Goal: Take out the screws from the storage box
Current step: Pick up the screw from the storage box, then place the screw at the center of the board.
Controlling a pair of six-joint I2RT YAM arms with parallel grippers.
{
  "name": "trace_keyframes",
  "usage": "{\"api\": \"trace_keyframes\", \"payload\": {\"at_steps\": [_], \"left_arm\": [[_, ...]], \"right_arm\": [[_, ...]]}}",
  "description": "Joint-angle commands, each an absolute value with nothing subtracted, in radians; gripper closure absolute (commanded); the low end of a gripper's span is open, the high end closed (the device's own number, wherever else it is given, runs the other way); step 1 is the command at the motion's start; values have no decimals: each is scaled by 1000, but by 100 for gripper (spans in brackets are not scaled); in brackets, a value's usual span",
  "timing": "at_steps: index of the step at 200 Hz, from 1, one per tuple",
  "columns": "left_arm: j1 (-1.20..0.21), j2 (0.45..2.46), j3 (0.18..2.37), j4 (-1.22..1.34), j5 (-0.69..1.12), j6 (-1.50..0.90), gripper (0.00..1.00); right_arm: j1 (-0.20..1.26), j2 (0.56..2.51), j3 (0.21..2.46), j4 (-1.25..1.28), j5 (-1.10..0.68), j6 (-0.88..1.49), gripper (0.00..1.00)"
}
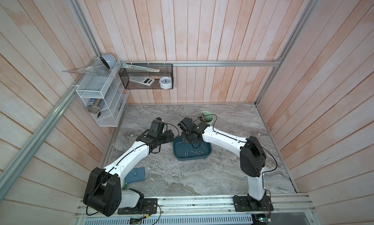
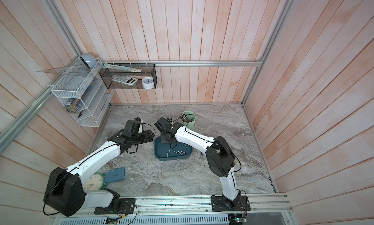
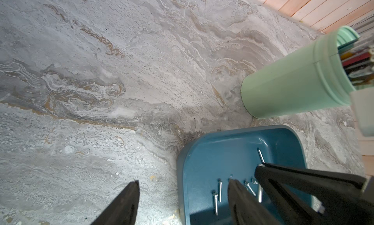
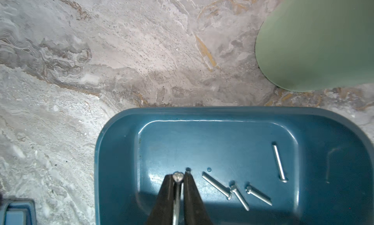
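I have one grey marble table (image 1: 182,183) across the lower middle of both top views. Two white-and-black arms work over it: the left arm (image 1: 129,157) reaches up from the lower left and the right arm (image 1: 222,140) from the lower right, and they meet near the centre.

One storage box (image 1: 190,158), dark teal, sits at centre, partly under the right arm's wrist. One pale green cup (image 1: 209,120) stands just above and right of it, near but apart, holding one bundle of sticks (image 1: 201,115). One blue-grey case (image 1: 138,174) lies at lower left, beside the left arm.

In the left wrist view the left gripper (image 3: 183,182) has its two fingers spread, with some table and part of the box, screws on its floor, seen beneath the gap. Neither finger touches the box.

In the right wrist view the right gripper (image 4: 179,176), low in the frame, is pinched on one of the screws (image 4: 175,201) over the box floor. Its head is at the fingertips. Four more lie loose on that floor to the right, three clustered and one apart.

In a top view, more screws (image 1: 220,152) lie on the table just right of the box, too small for me to count.
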State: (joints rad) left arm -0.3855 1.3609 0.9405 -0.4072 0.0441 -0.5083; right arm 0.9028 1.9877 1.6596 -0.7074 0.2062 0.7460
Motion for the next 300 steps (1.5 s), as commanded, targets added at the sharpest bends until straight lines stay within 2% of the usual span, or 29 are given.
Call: {"api": "trace_keyframes", "payload": {"at_steps": [1,53,84,109,144,190,266,300], "left_arm": [[-386,1337,960,-409,31,-499,26],[-385,1327,960,-407,44,-505,26],[-386,1329,958,-400,56,-511,26],[-386,1331,959,-400,54,-511,26],[-385,1340,958,-403,49,-508,26],[-386,1349,960,-405,50,-508,26],[-386,1358,962,-405,54,-506,26],[-386,1360,964,-410,49,-504,26]], "right_arm": [[903,1889,1611,-752,327,710,100],[881,1540,1276,-719,601,750,100],[802,1374,1102,-683,572,752,100],[742,1325,1026,-642,535,732,100],[652,1351,952,-526,405,720,100],[599,1458,909,-398,341,684,100],[555,1699,1030,-449,215,659,100],[555,1738,1039,-435,203,658,98]]}}
